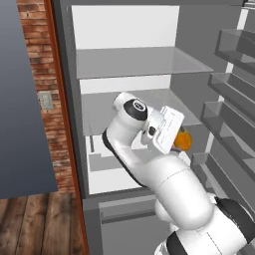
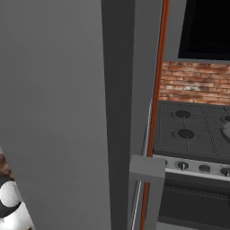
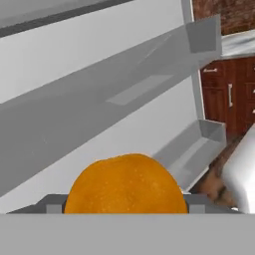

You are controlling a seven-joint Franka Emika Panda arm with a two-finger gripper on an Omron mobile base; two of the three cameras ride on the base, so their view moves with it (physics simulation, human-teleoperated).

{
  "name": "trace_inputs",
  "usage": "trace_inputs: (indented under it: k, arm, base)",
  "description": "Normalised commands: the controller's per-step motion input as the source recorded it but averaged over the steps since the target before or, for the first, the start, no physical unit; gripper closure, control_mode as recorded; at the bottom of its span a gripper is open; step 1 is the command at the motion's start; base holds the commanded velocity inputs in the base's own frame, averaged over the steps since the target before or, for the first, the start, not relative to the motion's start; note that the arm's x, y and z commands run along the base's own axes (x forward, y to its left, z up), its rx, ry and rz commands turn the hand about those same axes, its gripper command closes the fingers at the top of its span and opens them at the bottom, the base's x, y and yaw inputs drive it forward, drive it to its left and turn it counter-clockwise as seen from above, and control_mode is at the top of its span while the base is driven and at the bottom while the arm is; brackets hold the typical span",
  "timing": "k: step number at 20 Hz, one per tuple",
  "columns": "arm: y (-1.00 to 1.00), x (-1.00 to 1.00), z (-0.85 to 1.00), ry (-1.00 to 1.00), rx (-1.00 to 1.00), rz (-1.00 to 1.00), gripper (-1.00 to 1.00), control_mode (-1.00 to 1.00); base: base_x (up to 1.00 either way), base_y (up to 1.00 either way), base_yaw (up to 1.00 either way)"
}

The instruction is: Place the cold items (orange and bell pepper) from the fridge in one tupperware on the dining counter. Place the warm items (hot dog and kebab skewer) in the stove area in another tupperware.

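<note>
An orange (image 3: 126,184) is seen low in the centre of the hand view, pinched between the two dark tips of the pincer (image 3: 126,205) — one grey tip at each side of the fruit. In the left base view the orange (image 1: 183,140) is glimpsed right of centre, just behind the white hand, in front of the open fridge's shelves. Door bins (image 1: 234,89) are stacked along the right edge. A stove (image 2: 193,134) is shown at the right of the right base view.

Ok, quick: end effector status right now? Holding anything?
End effector: closed on the orange, which sits between its fingers in the hand view, by the open fridge's shelves.
</note>
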Motion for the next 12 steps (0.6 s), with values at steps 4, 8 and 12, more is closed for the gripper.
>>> trace_inputs:
  k: [4, 8, 12]
  arm:
    - [-0.57, -0.95, -0.52, -0.06, 0.0, -0.28, 1.0, -1.0]
    - [-0.58, -0.21, -0.21, -0.01, -0.02, 0.02, 1.0, -1.0]
    - [-0.52, 0.0, -0.13, 0.1, -0.02, 0.09, 1.0, -1.0]
  base:
    - [0.0, 0.0, 0.0]
    - [0.0, 0.0, 0.0]
    - [0.0, 0.0, 0.0]
